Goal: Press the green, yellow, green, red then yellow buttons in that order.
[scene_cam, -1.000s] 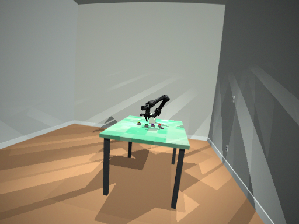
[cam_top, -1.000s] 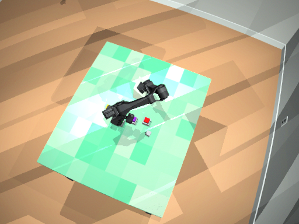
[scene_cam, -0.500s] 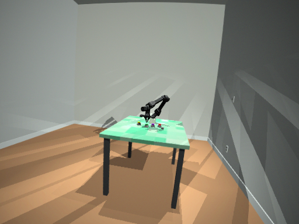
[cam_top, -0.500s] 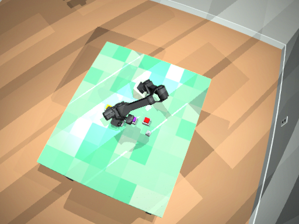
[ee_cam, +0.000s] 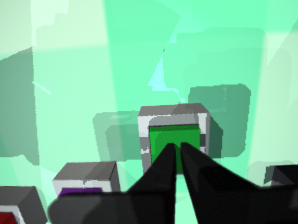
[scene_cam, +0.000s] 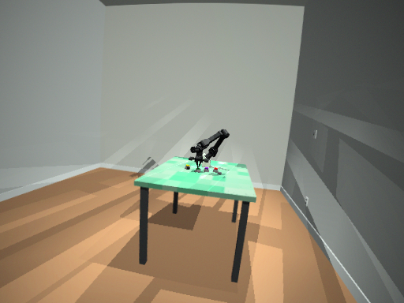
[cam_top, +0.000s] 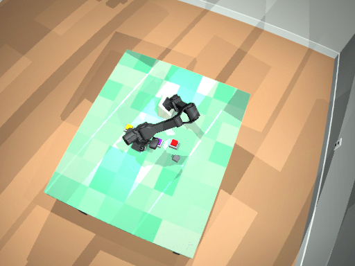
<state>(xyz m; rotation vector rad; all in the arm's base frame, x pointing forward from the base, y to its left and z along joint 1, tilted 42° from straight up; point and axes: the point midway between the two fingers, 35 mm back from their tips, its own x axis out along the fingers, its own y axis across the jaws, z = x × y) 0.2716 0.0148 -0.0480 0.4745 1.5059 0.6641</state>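
Note:
The green button (ee_cam: 162,136) is straight under my fingertips in the wrist view; the arm hides it in the top view. My gripper (ee_cam: 177,148) (scene_cam: 198,168) is shut and empty, its tips pointing down at the green cap. Whether they touch or press it, I cannot tell. The yellow button (cam_top: 129,127) (scene_cam: 188,166) is on the far side of the gripper from the red button; only part of a housing shows at the wrist view's right edge. The red button (cam_top: 174,143) (scene_cam: 215,169) (ee_cam: 6,218) stands beyond the purple one, partly cut off in the wrist view.
A purple button (cam_top: 159,141) (scene_cam: 206,168) (ee_cam: 80,192) stands between the green and red buttons, close to the gripper and partly covered by a finger in the wrist view. A small grey block (cam_top: 176,158) lies near the red button on the green table (cam_top: 114,215) (scene_cam: 197,191).

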